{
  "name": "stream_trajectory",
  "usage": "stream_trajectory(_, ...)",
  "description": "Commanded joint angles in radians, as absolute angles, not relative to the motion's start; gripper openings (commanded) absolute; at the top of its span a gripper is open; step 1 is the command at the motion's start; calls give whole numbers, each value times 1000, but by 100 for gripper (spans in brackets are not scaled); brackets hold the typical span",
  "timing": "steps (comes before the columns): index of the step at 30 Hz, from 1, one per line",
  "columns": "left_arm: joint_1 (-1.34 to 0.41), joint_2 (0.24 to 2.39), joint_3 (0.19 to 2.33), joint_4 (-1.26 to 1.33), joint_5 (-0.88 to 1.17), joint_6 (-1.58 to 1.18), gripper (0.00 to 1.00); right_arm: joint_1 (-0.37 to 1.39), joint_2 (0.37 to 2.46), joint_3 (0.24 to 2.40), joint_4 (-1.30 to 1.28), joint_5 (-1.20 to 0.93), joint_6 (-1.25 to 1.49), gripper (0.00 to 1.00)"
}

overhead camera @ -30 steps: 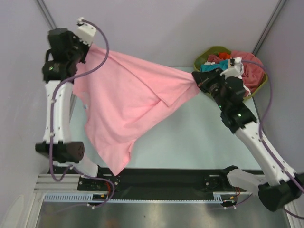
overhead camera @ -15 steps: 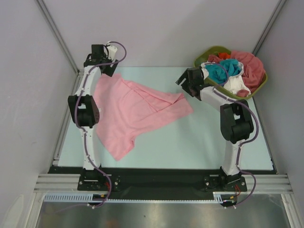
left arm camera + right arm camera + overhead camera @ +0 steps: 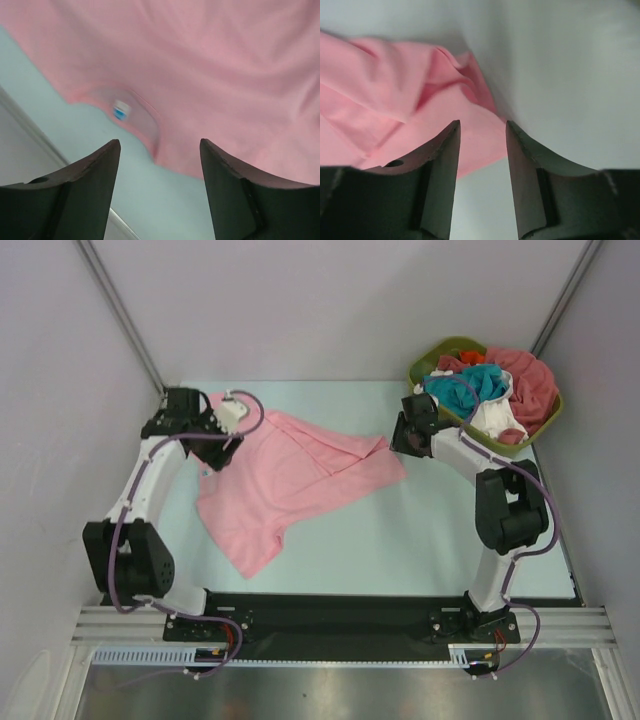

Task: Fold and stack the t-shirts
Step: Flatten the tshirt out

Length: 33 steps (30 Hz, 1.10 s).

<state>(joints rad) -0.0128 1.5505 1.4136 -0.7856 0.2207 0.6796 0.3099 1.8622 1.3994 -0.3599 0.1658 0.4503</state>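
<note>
The light pink t-shirt (image 3: 290,480) lies loosely spread and creased on the pale table, and neither gripper holds it. My left gripper (image 3: 212,448) hovers open over the shirt's left edge. In the left wrist view its open jaws (image 3: 160,145) frame the neckline with a small label (image 3: 120,109), and bare table shows between the fingers (image 3: 95,175). At the shirt's right corner my right gripper (image 3: 402,440) stands open. In the right wrist view (image 3: 482,125) the pink corner (image 3: 475,135) lies under the gap, with nothing pinched. More t-shirts, teal (image 3: 465,385), white (image 3: 495,420) and coral-red (image 3: 530,380), are heaped at the back right.
The olive-green tub (image 3: 440,348) holding the heaped shirts stands at the back right corner, just behind the right gripper. Grey walls close in the table on the left, back and right. A metal rail (image 3: 30,135) runs along the table's left edge near the left gripper.
Both grippers opened and let go of the pink shirt. It dropped from being stretched in the air to lying on the table, and both arms came down low beside it.
</note>
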Motion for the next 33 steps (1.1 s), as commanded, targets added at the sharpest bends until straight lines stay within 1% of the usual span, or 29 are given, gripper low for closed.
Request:
stream_trajectory(1,-14,1461,1155,-894,272,853,71,270,1819,1313,-362,22,380,51)
stream_trajectory(2,-14,1425,1110,-893,243,867,72,265,1825,1312,-353,9,380,58)
stream_trajectory(5,-14,1385,964,-868,168,879,78,259,1862,1322,-312,-23,365,67)
stream_trajectory(7,-14,1371,860,-800,131,890,80,252,1914,1348,-302,-48,354,67)
stream_trajectory(10,-14,1373,784,-703,92,878,82,244,1982,1396,-307,-38,344,67)
stream_trajectory(13,-14,1394,766,-661,103,844,82,239,2011,1431,-336,-90,341,59)
stream_trajectory(15,-14,1408,758,-644,109,825,82,239,2003,1402,-318,-159,347,53)
stream_trajectory(16,-14,1417,749,-632,115,825,82,241,1996,1387,-307,-176,354,47)
stream_trajectory(17,-14,1422,743,-627,114,822,82,239,1974,1375,-302,-178,363,24)
stream_trajectory(18,-14,1425,736,-620,112,822,81,239,1958,1344,-305,-151,373,13)
stream_trajectory(19,-14,1427,727,-609,100,825,81,238,1938,1329,-308,-137,380,4)
stream_trajectory(20,-14,1428,723,-604,94,827,81,238,1884,1307,-310,-126,383,0)
stream_trajectory(26,-6,1425,733,-618,87,867,81,247,1682,1183,-422,-61,377,0)
stream_trajectory(27,-5,1427,739,-630,87,873,81,250,1633,1169,-481,-49,377,0)
stream_trajectory(29,-5,1425,758,-647,103,899,82,253,1594,1131,-562,-60,377,0)
stream_trajectory(33,-5,1408,779,-711,121,948,81,235,1536,1049,-643,-107,382,1)
